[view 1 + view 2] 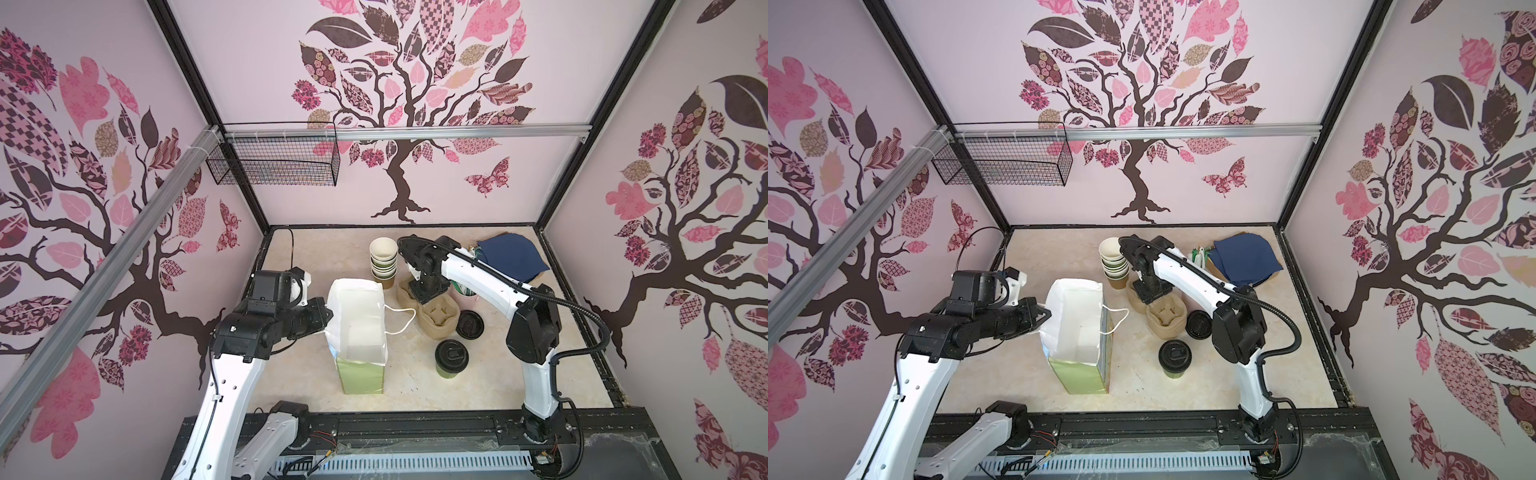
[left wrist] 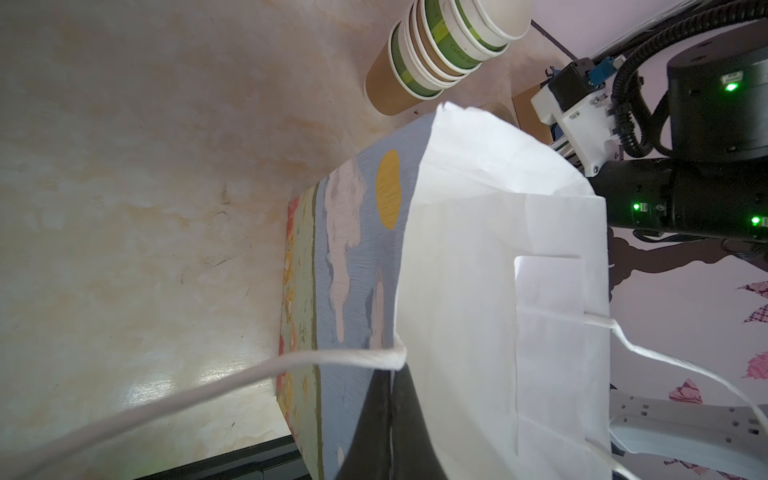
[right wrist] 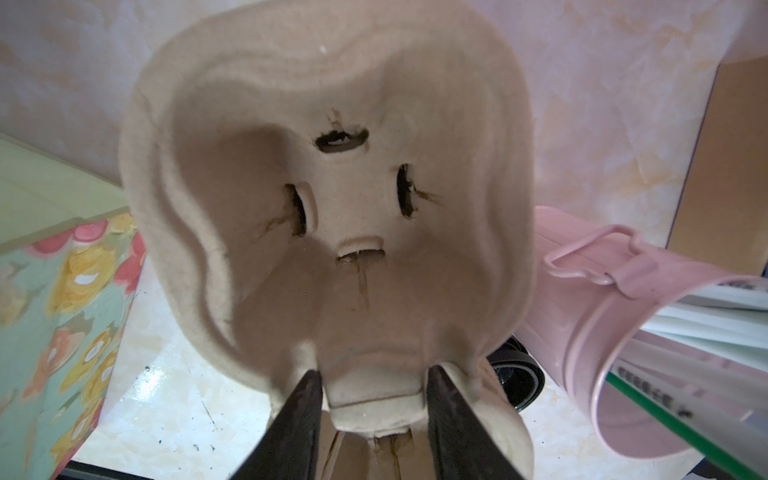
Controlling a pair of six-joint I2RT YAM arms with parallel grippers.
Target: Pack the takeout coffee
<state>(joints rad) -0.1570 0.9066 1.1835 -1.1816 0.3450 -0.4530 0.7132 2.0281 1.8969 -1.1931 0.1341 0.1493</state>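
Note:
The takeout coffee (image 1: pixel 451 358) (image 1: pixel 1175 357), a green cup with a black sip lid, stands alone on the table right of the open paper bag (image 1: pixel 361 372) (image 1: pixel 1084 376). My left gripper (image 1: pixel 328 318) (image 1: pixel 1044 316) (image 2: pixel 390 415) is shut on the bag's left rim (image 2: pixel 457 249), beside its white handle cord. My right gripper (image 1: pixel 424 297) (image 1: pixel 1152 297) (image 3: pixel 376 399) points down onto the pulp cup carrier (image 1: pixel 438 322) (image 1: pixel 1165 320) (image 3: pixel 345 104). Its two fingers press on either side of the ridge between the two wells. Both wells are empty.
A stack of lidless cups (image 1: pixel 383 259) (image 1: pixel 1113 259) (image 2: pixel 449 50) stands behind the bag. A loose black lid (image 1: pixel 469 325) (image 1: pixel 1198 324) lies right of the carrier. A pink bucket (image 1: pixel 463 295) (image 3: pixel 602 332) and navy cloth (image 1: pixel 513 255) (image 1: pixel 1246 259) sit at back right.

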